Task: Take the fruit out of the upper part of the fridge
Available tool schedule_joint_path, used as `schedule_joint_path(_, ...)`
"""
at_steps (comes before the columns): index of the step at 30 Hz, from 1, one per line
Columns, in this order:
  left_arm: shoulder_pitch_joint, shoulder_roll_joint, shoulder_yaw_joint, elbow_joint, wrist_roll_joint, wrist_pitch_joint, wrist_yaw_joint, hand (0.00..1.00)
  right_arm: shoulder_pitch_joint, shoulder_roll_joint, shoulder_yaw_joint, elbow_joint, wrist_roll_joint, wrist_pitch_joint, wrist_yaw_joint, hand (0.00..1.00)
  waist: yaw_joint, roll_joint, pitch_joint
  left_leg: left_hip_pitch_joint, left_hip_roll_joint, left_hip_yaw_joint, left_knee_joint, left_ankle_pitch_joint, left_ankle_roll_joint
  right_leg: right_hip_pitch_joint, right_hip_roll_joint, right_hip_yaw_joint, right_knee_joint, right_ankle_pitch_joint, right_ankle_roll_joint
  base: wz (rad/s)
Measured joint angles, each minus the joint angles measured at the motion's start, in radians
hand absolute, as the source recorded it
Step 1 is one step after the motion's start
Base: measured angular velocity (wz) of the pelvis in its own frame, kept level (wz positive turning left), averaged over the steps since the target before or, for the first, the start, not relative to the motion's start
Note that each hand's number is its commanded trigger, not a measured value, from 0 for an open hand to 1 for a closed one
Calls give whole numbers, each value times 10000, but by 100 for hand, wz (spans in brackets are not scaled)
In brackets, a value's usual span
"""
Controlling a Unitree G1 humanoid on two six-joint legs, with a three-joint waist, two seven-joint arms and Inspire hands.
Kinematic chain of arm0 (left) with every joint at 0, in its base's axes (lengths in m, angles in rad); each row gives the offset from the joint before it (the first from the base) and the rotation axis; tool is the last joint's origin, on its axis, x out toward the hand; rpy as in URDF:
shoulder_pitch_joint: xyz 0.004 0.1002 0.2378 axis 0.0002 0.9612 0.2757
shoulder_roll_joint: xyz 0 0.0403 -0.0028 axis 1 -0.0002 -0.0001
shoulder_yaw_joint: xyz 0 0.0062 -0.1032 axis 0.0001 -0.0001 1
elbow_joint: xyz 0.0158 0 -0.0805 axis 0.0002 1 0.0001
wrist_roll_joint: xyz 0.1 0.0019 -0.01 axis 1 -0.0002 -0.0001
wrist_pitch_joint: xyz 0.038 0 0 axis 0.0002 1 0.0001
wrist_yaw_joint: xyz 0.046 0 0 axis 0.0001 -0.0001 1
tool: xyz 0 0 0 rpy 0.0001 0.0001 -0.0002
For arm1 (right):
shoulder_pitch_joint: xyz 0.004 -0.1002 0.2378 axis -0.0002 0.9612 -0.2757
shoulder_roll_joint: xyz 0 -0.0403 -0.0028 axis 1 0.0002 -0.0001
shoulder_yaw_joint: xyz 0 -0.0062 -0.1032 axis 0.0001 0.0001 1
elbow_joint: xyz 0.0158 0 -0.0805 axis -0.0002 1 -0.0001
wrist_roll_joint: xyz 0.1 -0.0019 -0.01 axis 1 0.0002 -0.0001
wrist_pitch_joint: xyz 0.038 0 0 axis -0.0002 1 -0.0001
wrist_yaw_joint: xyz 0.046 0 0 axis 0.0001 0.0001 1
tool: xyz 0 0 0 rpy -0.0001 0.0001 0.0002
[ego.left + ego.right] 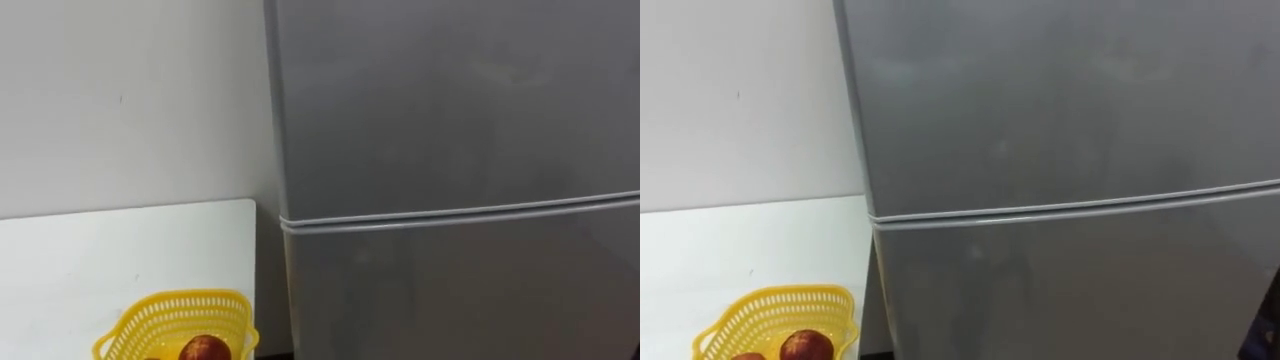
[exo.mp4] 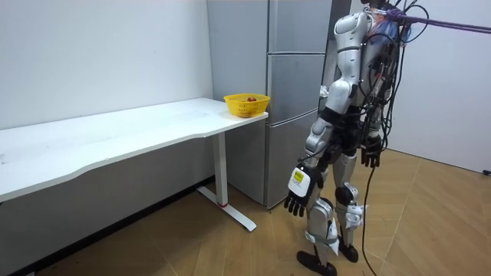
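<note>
Grey three-door metal fridge (image 1: 450, 120) stands against the white wall, all doors closed; the doors meet along pale horizontal seams. Whatever is inside is hidden. Just beside the fridge, on its left, the end of a long white desk (image 1: 100, 250) carries a yellow plastic lattice basket (image 1: 150, 315) holding a red round fruit (image 1: 205, 350).

In the room view the robot stands upright on the wooden floor facing the fridge, arms down at its sides. Its left hand (image 2: 295, 203) hangs by the thigh with fingers released and holding nothing; its right hand (image 2: 370, 157) hangs likewise, fingers loose and empty.
</note>
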Motion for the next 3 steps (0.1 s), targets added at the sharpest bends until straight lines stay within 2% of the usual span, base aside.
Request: schedule_joint_path(3, -2, -9, -115, -6, -3, 109, -128, 0, -102, 3, 0, -149, -261, 7, 3, 0, -22, 25, -1, -3, 8, 3, -16, 0, -4, -12, 16, 19, -1, 2, -7, 0)
